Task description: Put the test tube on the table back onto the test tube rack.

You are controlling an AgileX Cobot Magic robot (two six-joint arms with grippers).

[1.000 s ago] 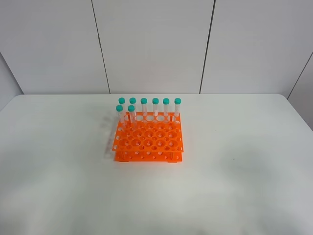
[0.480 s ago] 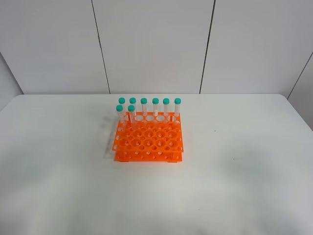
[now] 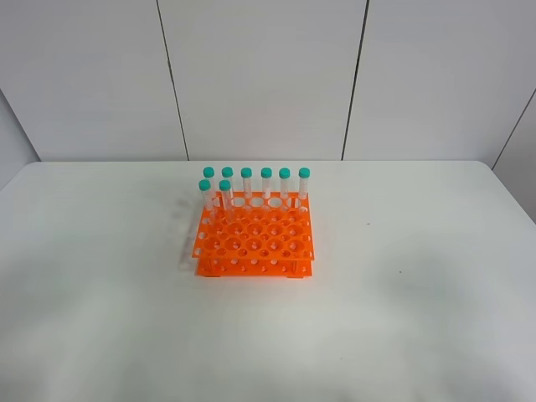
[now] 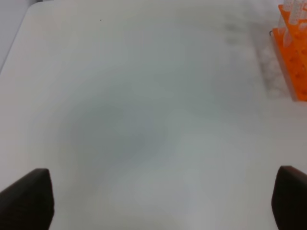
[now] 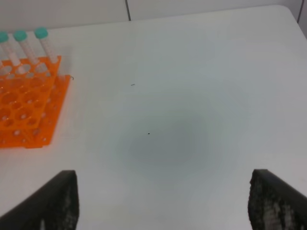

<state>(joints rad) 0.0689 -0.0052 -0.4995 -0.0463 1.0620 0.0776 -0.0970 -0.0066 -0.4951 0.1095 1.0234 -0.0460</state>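
Both claws stand spread wide with nothing between them. Your left gripper (image 4: 163,201) shows only its two dark fingertips (image 4: 26,199) over bare white table (image 4: 134,120), with the orange test tube rack (image 4: 292,57) off to its right. No arm appears in the high view at all, so both sit back at the near side, well apart from the rack.

Moving to the middle: the test tube rack (image 3: 254,237) sits on the table (image 3: 419,293), and eight teal-capped tubes stand upright in it — six along the far row, two more in the next row at the left. One of these, such as the tube in the second row (image 3: 226,197), may be the test tube you were asked to return, but they look alike and you cannot tell which.

On the right, your right gripper (image 5: 163,201) hangs over empty tabletop. No tube lies loose on the table in any view — so the task looks finished, with nothing left but to keep clear.
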